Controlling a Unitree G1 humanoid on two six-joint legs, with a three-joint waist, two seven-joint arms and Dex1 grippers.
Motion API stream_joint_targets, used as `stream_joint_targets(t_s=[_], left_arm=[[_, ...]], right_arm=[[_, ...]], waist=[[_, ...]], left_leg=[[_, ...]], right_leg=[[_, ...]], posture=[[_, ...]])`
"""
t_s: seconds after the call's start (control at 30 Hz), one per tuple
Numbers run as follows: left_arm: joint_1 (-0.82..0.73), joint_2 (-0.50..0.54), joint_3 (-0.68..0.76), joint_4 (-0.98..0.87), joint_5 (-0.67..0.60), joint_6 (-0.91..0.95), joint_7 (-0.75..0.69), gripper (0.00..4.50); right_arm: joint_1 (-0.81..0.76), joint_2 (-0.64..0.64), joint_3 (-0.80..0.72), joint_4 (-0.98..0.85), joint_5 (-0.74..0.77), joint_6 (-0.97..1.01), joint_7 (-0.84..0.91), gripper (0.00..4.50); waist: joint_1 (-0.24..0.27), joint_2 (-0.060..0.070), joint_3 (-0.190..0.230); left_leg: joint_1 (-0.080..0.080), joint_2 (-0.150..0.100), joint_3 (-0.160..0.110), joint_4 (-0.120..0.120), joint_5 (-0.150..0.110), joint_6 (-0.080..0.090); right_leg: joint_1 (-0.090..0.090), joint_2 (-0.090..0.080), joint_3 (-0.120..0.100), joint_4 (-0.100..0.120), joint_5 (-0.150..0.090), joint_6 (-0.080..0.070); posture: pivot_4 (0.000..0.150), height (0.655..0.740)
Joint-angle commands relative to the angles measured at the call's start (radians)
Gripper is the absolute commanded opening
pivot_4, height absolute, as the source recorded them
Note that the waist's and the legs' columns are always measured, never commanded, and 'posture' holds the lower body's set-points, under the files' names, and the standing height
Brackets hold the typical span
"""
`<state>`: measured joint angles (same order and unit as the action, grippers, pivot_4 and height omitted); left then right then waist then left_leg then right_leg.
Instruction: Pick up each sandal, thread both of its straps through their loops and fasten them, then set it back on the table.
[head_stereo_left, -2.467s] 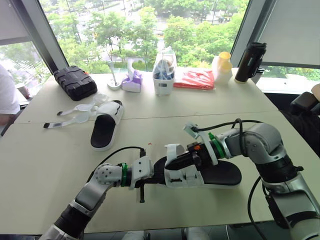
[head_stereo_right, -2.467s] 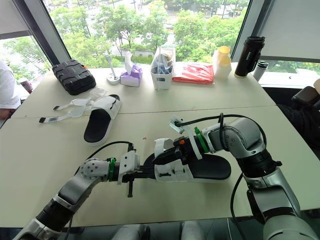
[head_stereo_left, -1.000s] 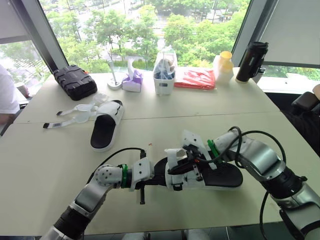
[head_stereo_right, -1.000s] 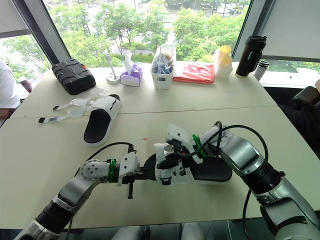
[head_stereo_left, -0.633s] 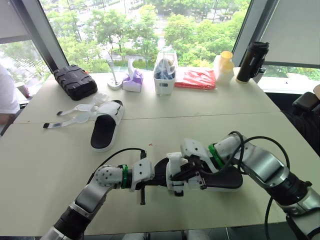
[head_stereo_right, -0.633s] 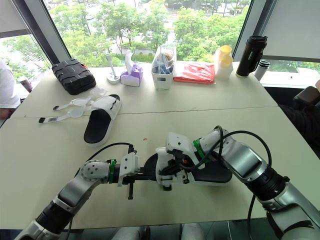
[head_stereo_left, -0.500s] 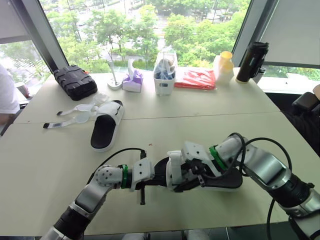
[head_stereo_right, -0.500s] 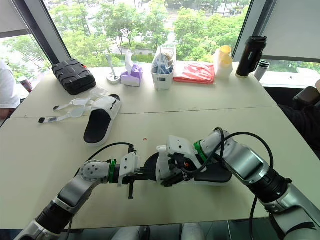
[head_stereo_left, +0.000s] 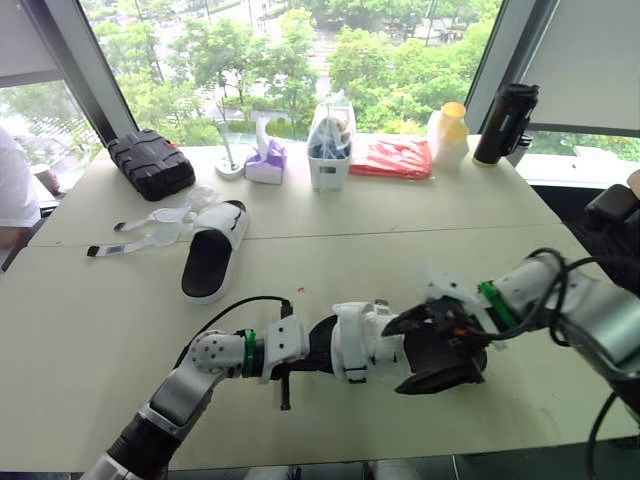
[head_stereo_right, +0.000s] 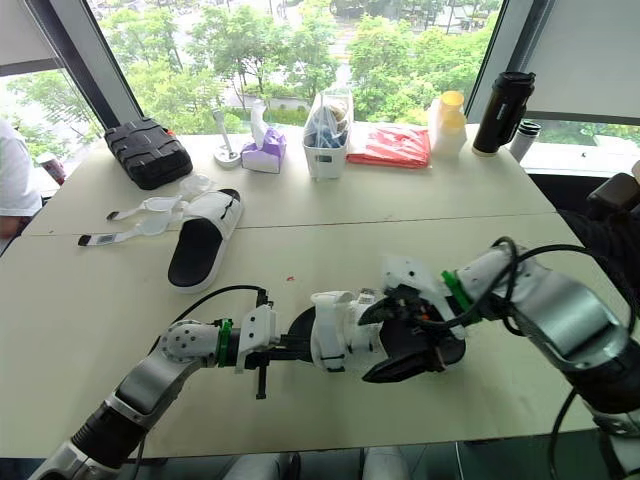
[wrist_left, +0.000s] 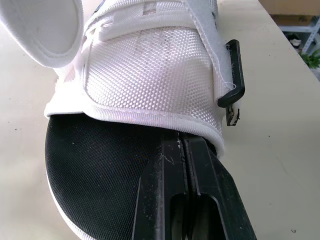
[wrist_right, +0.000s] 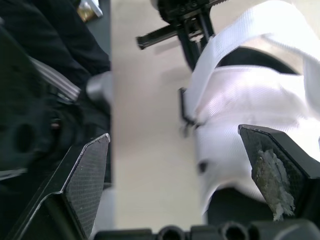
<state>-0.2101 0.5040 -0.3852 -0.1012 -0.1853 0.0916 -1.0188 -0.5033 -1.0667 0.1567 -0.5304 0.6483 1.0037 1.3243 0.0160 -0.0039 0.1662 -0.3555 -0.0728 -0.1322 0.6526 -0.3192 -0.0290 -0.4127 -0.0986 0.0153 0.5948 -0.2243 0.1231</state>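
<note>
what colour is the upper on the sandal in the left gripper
White woven mesh upper on the sandal; clearest in the left wrist view.

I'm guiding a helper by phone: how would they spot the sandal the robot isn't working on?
On the beige table by the windows, look to the robot's left, nearer than the black ribbed case. The sandal there lies flat, black footbed up, with its white straps splayed loose across the table, unlike the other sandal, whose straps wrap over its top.
</note>
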Motion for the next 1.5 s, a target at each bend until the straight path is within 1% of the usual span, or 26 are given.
stream_joint_targets(t_s=[0.03, 0.1, 0.17, 0.23, 0.33, 0.47, 0.6, 0.93, 1.1, 1.27, 1.5], left_arm=[[0.050, 0.024, -0.060, 0.088, 0.078, 0.053, 0.001, 0.00], [0.052, 0.022, -0.060, 0.088, 0.077, 0.052, 0.003, 0.00], [0.055, 0.022, -0.060, 0.084, 0.075, 0.054, 0.004, 0.00], [0.057, 0.020, -0.061, 0.082, 0.076, 0.054, 0.005, 0.00], [0.060, 0.022, -0.067, 0.079, 0.080, 0.053, 0.004, 0.00], [0.060, 0.025, -0.068, 0.077, 0.079, 0.055, 0.004, 0.00], [0.058, 0.026, -0.069, 0.076, 0.079, 0.057, 0.002, 0.00], [0.048, 0.024, -0.070, 0.086, 0.079, 0.055, 0.001, 0.00], [0.047, 0.022, -0.071, 0.087, 0.080, 0.055, 0.002, 0.00], [0.045, 0.022, -0.072, 0.089, 0.081, 0.052, 0.001, 0.00], [0.033, 0.018, -0.077, 0.099, 0.081, 0.049, -0.001, 0.00]], right_arm=[[0.077, -0.016, -0.154, -0.049, 0.204, 0.128, -0.003, 4.48], [0.182, -0.014, -0.204, -0.075, 0.268, 0.168, -0.033, 4.48], [0.234, -0.012, -0.222, -0.094, 0.292, 0.179, -0.064, 4.48], [0.300, 0.007, -0.178, -0.111, 0.238, 0.134, -0.116, 4.48], [0.358, 0.081, -0.099, -0.097, 0.144, 0.063, -0.225, 4.48], [0.357, 0.145, -0.086, -0.073, 0.145, 0.059, -0.286, 4.48], [0.346, 0.202, -0.058, -0.050, 0.111, 0.025, -0.347, 4.48], [0.310, 0.265, -0.011, -0.037, 0.067, -0.006, -0.410, 4.48], [0.303, 0.232, 0.031, -0.061, 0.015, -0.020, -0.415, 4.48], [0.319, 0.192, 0.002, -0.074, 0.003, -0.026, -0.428, 4.48], [0.318, 0.217, -0.018, -0.074, 0.010, -0.023, -0.478, 4.48]], waist=[[0.002, 0.000, 0.000], [0.003, -0.001, 0.000], [0.002, 0.000, -0.001], [0.001, 0.002, -0.002], [0.000, -0.002, -0.004], [-0.001, -0.001, -0.004], [-0.001, -0.001, -0.005], [-0.002, -0.001, -0.005], [-0.002, -0.001, -0.005], [-0.002, -0.001, -0.005], [-0.002, -0.001, -0.005]], left_leg=[[0.000, 0.000, 0.000, 0.000, 0.000, 0.000], [0.000, 0.000, 0.000, 0.000, 0.000, 0.000], [0.000, 0.000, 0.000, 0.000, 0.000, 0.000], [0.000, 0.000, 0.001, 0.000, 0.000, 0.000], [0.001, 0.001, 0.001, 0.000, 0.000, 0.000], [0.001, 0.000, 0.001, 0.001, 0.000, 0.000], [0.001, 0.000, 0.000, 0.000, 0.000, 0.000], [0.002, 0.000, 0.000, 0.001, 0.000, 0.000], [0.003, 0.000, 0.000, 0.001, 0.000, 0.000], [0.003, 0.000, 0.000, 0.001, 0.000, 0.000], [0.003, 0.000, 0.000, 0.001, 0.000, 0.000]], right_leg=[[0.000, 0.000, 0.000, 0.000, 0.000, 0.000], [0.001, 0.000, 0.000, 0.000, 0.000, 0.000], [0.001, 0.000, -0.001, 0.000, 0.000, 0.000], [0.001, -0.001, 0.000, 0.000, 0.000, 0.000], [0.001, 0.000, -0.001, 0.000, 0.000, 0.000], [0.001, 0.000, 0.000, 0.000, 0.000, 0.001], [0.001, 0.000, -0.001, 0.000, 0.000, 0.000], [0.002, 0.000, -0.001, 0.000, 0.000, 0.000], [0.002, 0.000, -0.001, 0.001, 0.000, 0.000], [0.002, 0.000, -0.001, 0.001, 0.000, 0.000], [0.003, 0.000, -0.001, 0.001, 0.000, 0.000]], posture=[[0.150, 0.7400], [0.150, 0.7400], [0.150, 0.7400], [0.150, 0.7400], [0.150, 0.7400], [0.150, 0.7400], [0.150, 0.7400], [0.150, 0.7400], [0.150, 0.7400], [0.150, 0.7400], [0.150, 0.7400]])
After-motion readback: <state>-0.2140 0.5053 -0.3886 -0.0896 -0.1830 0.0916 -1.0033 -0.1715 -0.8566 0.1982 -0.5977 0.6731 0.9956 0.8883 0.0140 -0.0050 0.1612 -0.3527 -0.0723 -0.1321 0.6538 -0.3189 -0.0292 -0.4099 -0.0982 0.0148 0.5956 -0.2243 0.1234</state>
